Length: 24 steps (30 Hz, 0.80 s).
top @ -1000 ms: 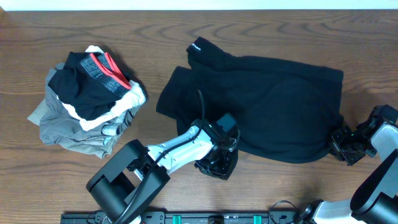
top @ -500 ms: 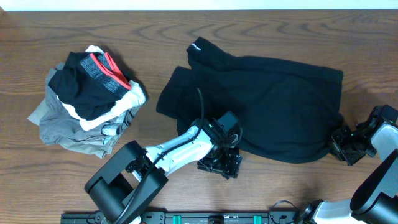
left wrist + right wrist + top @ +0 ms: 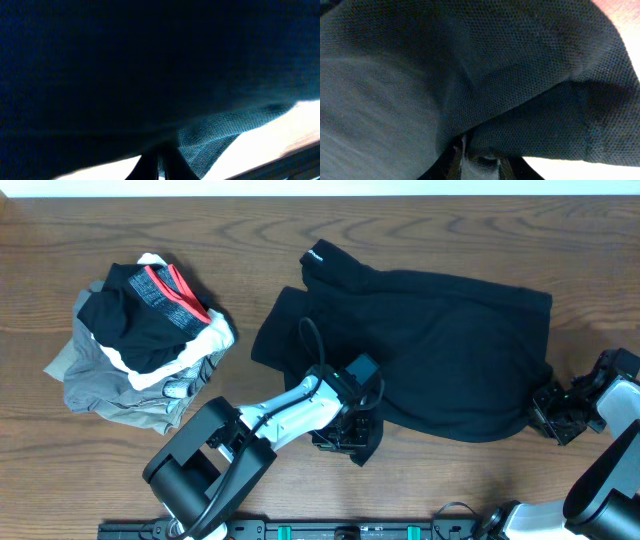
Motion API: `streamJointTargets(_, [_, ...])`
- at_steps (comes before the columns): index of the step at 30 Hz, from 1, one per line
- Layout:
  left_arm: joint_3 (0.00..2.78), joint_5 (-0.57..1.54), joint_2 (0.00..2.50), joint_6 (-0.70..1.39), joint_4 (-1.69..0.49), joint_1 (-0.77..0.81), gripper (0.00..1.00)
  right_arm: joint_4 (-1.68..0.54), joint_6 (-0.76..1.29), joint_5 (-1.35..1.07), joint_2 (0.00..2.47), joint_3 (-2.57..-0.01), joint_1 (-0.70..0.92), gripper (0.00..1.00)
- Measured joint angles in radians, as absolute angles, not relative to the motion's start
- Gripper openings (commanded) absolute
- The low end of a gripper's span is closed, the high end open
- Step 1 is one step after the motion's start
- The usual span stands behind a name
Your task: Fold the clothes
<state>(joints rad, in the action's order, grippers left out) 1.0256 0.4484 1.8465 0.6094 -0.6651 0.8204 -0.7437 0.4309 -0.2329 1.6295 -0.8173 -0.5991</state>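
Observation:
A black shirt (image 3: pixel 430 340) lies spread on the wooden table, centre to right. My left gripper (image 3: pixel 352 442) is at its near left hem, shut on the black fabric, which fills the left wrist view (image 3: pixel 150 75). My right gripper (image 3: pixel 548 408) is at the shirt's near right corner, part open at the fabric, which fills the right wrist view (image 3: pixel 470 75). A pile of other clothes (image 3: pixel 140 340), grey, black, white and red, sits at the left.
The wooden table (image 3: pixel 450 220) extends behind and to the left of the shirt. The left arm (image 3: pixel 260 430) reaches in from the near edge. The right arm's base (image 3: pixel 610 470) stands at the near right corner.
My left gripper has shifted slightly forward at the shirt's near hem, and a small flap of black fabric now hangs by it. The right gripper has not moved.

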Motion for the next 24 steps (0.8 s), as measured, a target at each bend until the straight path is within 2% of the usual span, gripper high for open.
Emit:
streamJointTargets(8, [1.081, 0.287, 1.796, 0.611, -0.939, 0.787, 0.06, -0.747, 0.424, -0.235, 1.629, -0.818, -0.599, 0.22])
streamJointTargets(16, [1.175, 0.059, 1.361, 0.625, -1.142, 0.773, 0.06, -0.764, 0.416, -0.233, 1.629, -0.818, -0.599, 0.22])
streamJointTargets(21, [1.177, -0.024, 1.237, 0.645, -1.248, 0.733, 0.06, -0.77, 0.416, -0.233, 1.629, -0.818, -0.599, 0.23])
streamJointTargets(22, [1.177, -0.038, 1.232, 0.649, -1.256, 0.727, 0.06, -0.774, 0.416, -0.233, 1.629, -0.818, -0.599, 0.25])
streamJointTargets(24, [1.177, -0.06, 1.229, 0.654, -1.26, 0.72, 0.06, -0.786, 0.414, -0.233, 1.629, -0.818, -0.599, 0.38])
